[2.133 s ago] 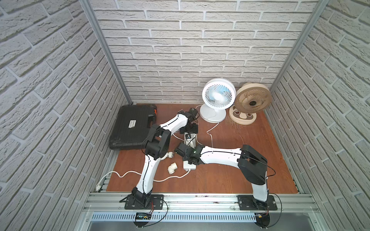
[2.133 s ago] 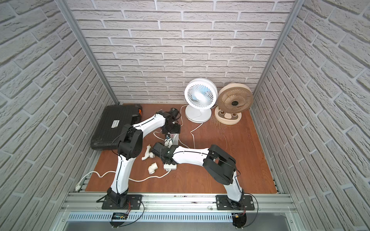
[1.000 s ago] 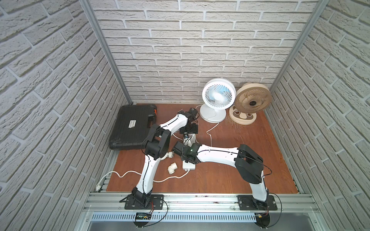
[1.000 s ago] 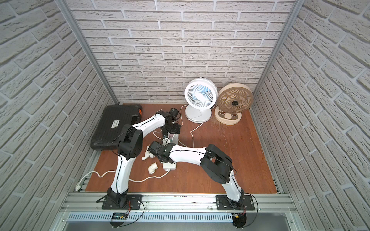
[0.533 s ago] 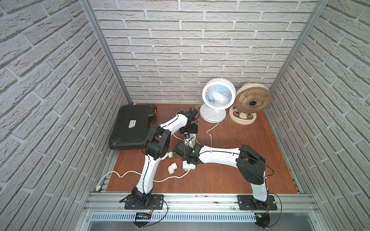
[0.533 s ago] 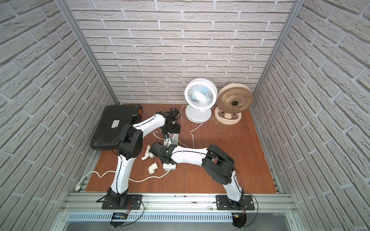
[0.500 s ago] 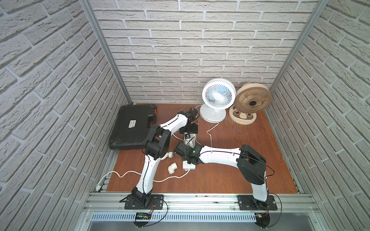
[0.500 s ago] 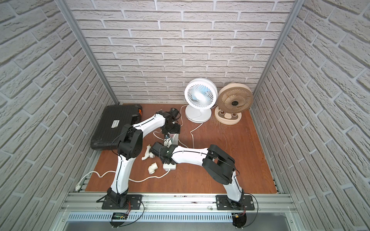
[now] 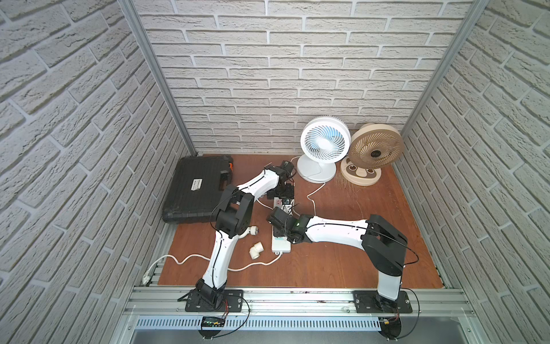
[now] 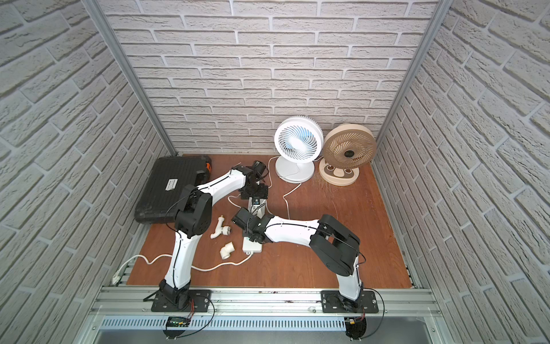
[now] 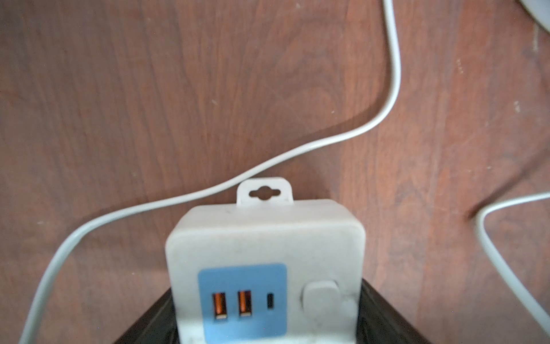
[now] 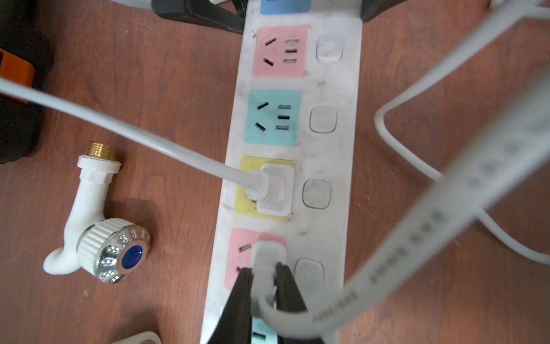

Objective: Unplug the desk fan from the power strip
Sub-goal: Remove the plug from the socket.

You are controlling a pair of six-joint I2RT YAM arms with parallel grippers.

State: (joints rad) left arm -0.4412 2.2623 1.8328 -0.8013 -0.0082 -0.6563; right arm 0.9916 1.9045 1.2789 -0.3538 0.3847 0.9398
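In both top views the power strip lies lengthways on the wooden table. The left gripper is on its far end and the right gripper reaches down onto its middle. A white fan and a tan fan stand well apart from the strip, by the back wall. The left wrist view shows the strip's end, the one with the blue USB panel, set between the left gripper's two black fingers. They press against its sides and grip it. In the right wrist view the right gripper is pinched tight on a white plug that sits in a pink socket of the strip, with a finger touching the plug on each side. A second plug sits in the yellow socket just beside it, and a white tap lies on the table near the strip.
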